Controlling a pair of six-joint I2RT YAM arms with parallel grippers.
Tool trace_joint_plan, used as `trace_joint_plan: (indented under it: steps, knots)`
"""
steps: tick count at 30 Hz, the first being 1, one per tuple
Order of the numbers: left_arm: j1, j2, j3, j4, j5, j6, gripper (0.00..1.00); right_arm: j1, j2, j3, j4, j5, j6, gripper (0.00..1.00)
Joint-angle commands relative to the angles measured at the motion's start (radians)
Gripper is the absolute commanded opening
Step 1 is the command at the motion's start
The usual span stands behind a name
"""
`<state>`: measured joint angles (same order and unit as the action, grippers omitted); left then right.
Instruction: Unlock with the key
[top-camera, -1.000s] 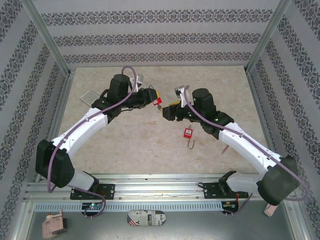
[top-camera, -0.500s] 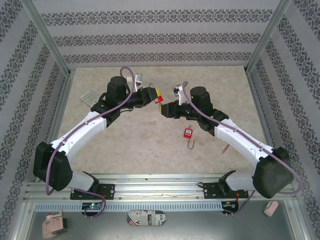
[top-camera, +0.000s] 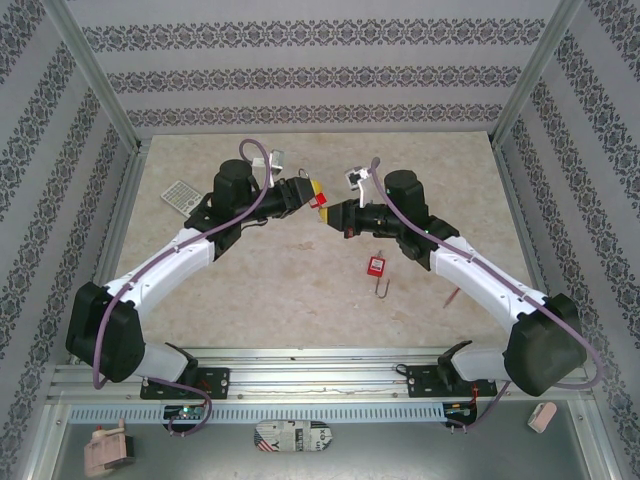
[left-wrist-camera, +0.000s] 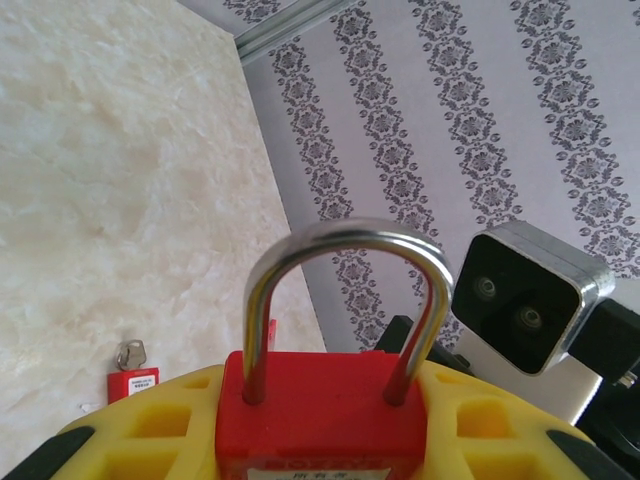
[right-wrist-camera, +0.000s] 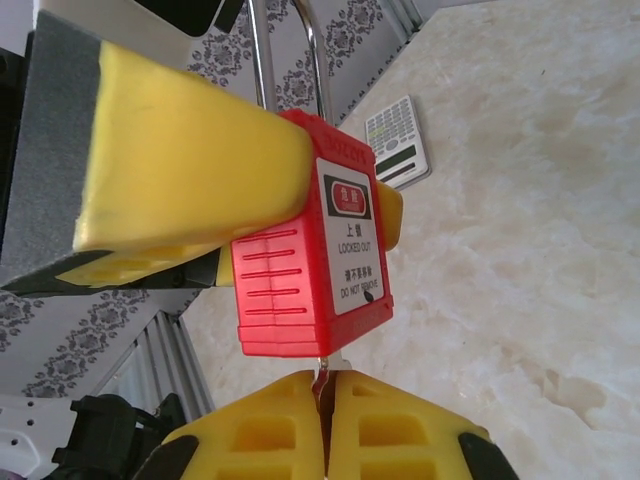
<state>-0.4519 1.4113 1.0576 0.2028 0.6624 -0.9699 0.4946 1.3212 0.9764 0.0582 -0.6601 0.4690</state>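
L pincer (top-camera: 316, 194): padlock (right-wrist-camera: 310, 265); R pincer (top-camera: 331, 213): key (right-wrist-camera: 322, 379). Marbled tabletop (top-camera: 300, 295), damask walls (top-camera: 320, 60).

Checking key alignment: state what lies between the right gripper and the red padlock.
Right wrist view: the key, pinched in the right gripper, meeting the red padlock's underside.

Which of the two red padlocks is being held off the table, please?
The padlock clamped in the yellow jaws of the left gripper, with the right gripper pinching a key at its base. The other padlock lies loose on the table.
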Motion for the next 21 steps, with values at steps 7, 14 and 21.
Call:
trace_joint_plan:
  steps: [7, 14, 21]
  knots:
    - [-0.047, -0.079, -0.113, 0.413, 0.173, -0.015, 0.00, -0.104, 0.034, 0.013, 0.276, -0.168, 0.228, 0.00]
    - [-0.051, -0.062, -0.216, 0.762, 0.224, -0.082, 0.00, -0.127, 0.042, 0.060, 0.282, -0.237, 0.256, 0.00]
    - [-0.051, -0.058, -0.152, 0.533, 0.139, -0.022, 1.00, -0.127, -0.008, 0.068, 0.146, -0.152, 0.127, 0.00]
